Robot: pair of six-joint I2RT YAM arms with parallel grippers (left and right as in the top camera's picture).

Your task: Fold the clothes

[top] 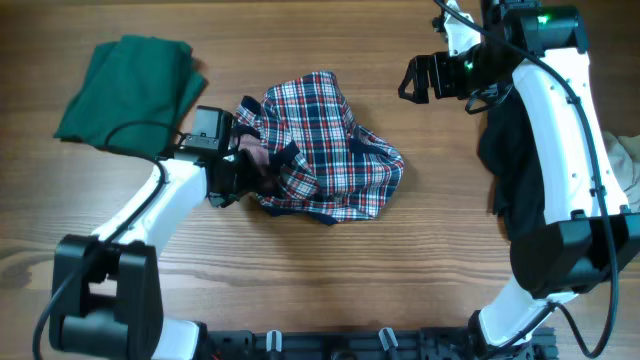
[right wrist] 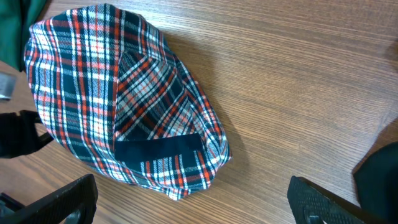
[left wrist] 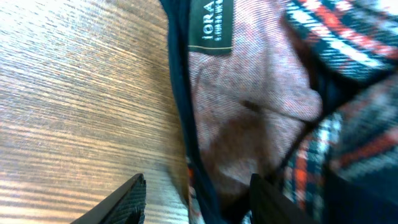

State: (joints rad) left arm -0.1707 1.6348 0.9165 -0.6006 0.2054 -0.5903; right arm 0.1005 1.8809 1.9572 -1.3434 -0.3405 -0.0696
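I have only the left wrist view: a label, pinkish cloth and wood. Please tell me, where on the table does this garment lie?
Observer: The plaid garment lies crumpled near the middle of the table. The left pincer is at its left edge.
Operator: Is other cloth near my arm?
Observer: Yes, a dark green garment lies at the far left, apart from the plaid one.
Operator: And the other arm?
Observer: The right pincer is open and empty, over bare wood to the right of the plaid garment.
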